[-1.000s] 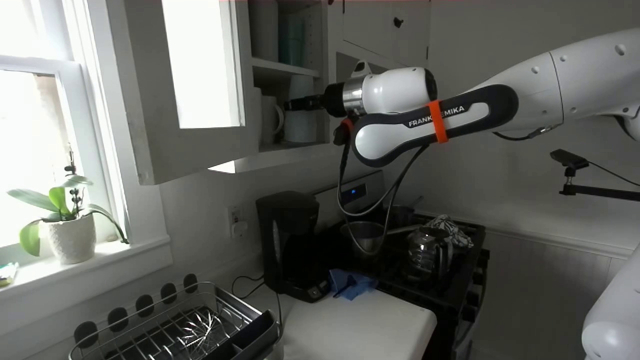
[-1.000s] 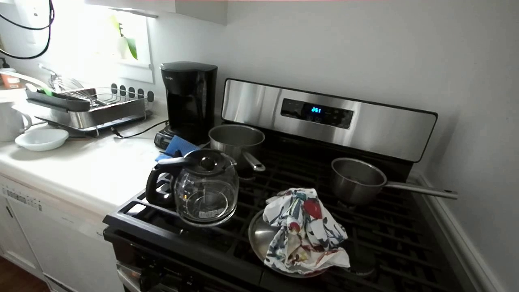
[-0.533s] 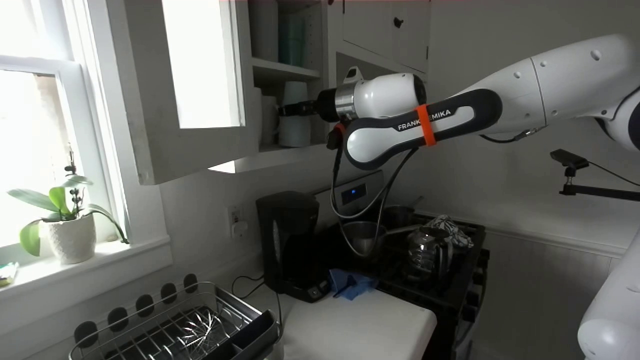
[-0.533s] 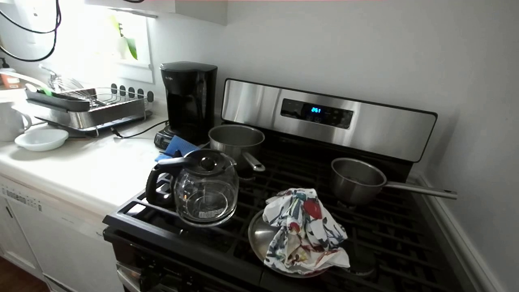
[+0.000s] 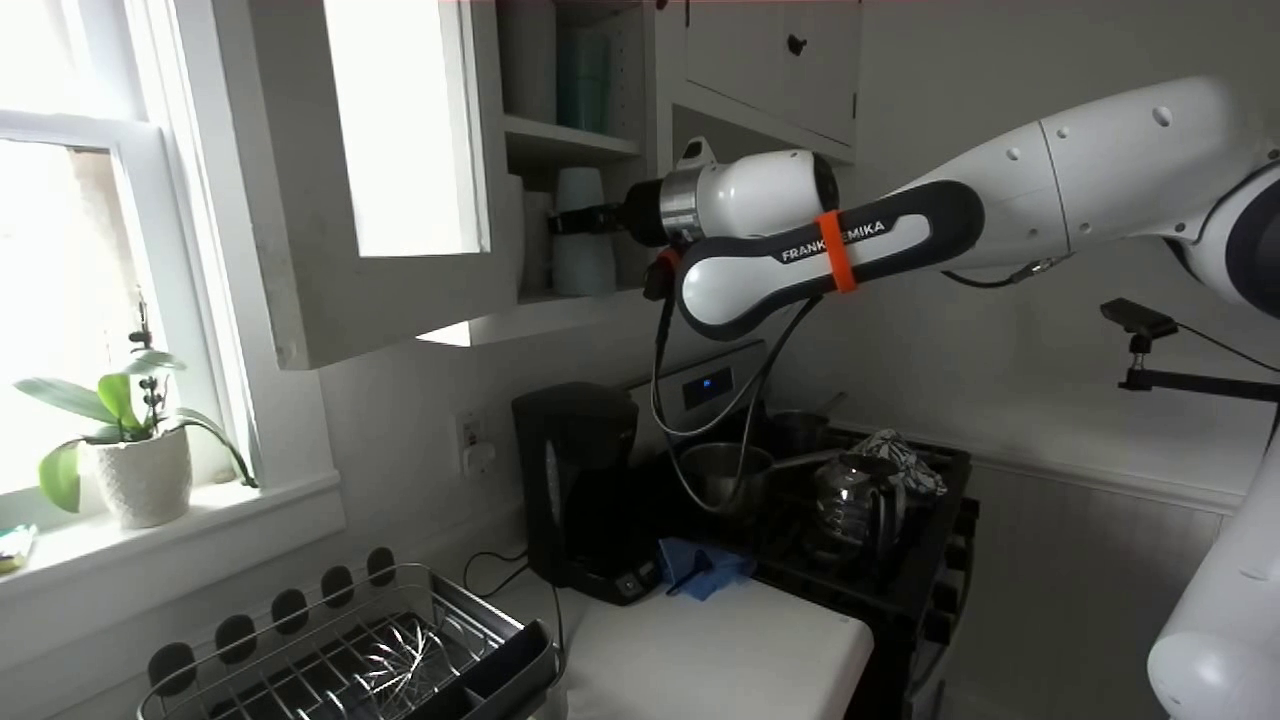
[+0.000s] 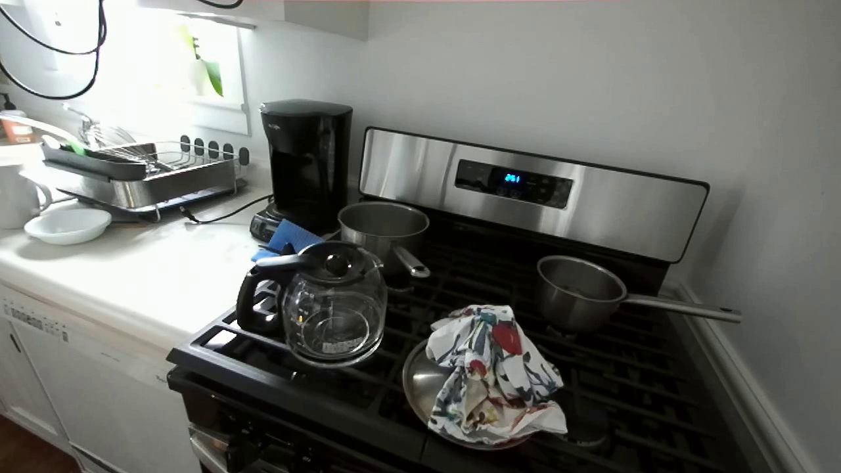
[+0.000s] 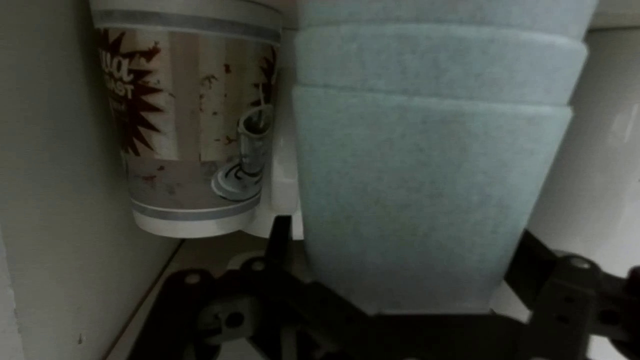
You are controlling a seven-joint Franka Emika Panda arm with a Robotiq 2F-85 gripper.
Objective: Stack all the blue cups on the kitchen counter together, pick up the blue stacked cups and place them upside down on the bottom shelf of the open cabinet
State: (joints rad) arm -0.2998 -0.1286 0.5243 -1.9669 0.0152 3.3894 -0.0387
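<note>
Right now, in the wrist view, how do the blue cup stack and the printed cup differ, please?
The blue cup stack is plain, while the printed cup carries lettering and pictures. The stack shows nested rims; the printed cup shows none. The stack sits within the gripper; the printed cup is outside it. Both narrow toward that view's bottom.

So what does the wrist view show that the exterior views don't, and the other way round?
Only the wrist view shows the printed side of a patterned cup. Only the exterior views, both of them, show the coffee maker, glass carafe and dish rack. The wrist view shares with an exterior view the stack of blue cups and the claw.
</note>
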